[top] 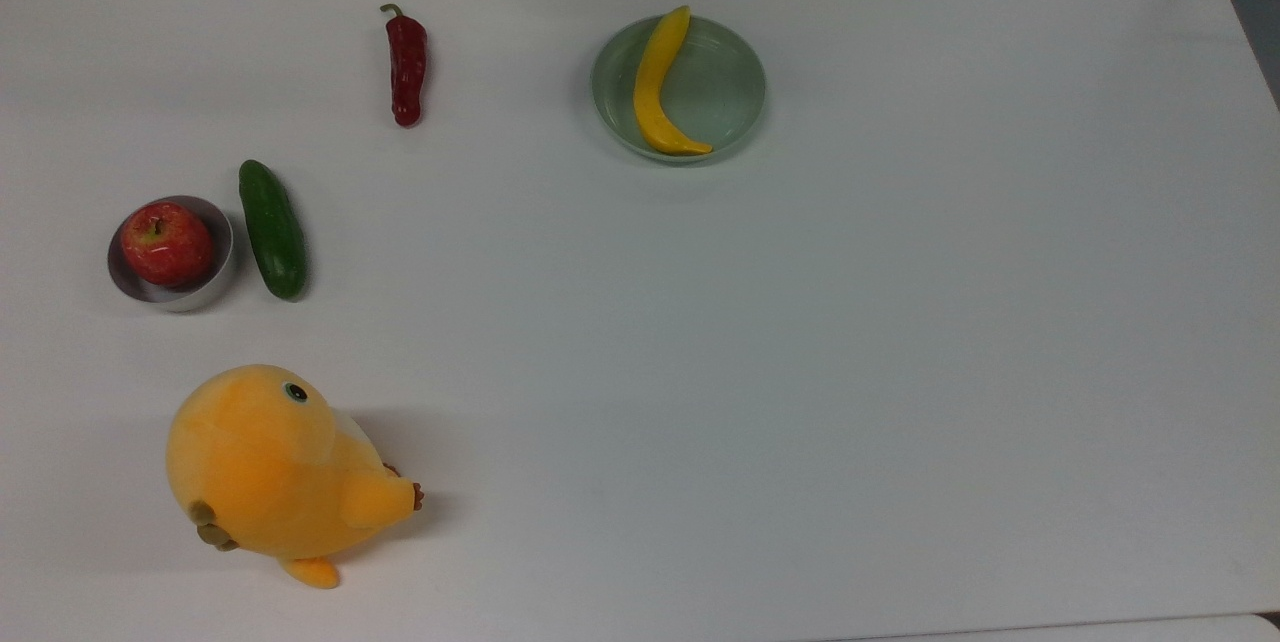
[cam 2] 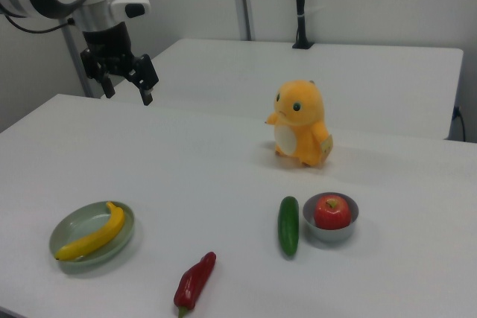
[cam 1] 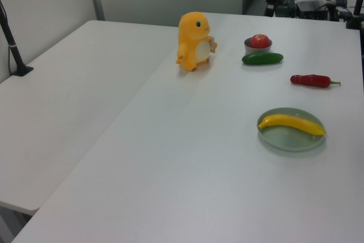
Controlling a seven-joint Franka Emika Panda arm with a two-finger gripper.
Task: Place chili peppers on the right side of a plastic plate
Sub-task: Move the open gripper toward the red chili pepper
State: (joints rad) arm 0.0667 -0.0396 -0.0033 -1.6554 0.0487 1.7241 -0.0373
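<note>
The chili pepper [cam 2: 194, 281] lies on the table apart from the plastic plate [cam 2: 71, 233], while the gripper [cam 2: 127, 88] hangs spread, empty.

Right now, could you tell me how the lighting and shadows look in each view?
Top view: soft, even light, with a faint shadow right of the plush toy. Left view: the white table looks bright and washed out. Right view: small soft shadows under the chili pepper.

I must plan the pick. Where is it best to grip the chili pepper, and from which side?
Probably from above, gripper closing across the thick upper body of the chili pepper, just below the stem. It lies flat on the table with open space on both long sides.
</note>
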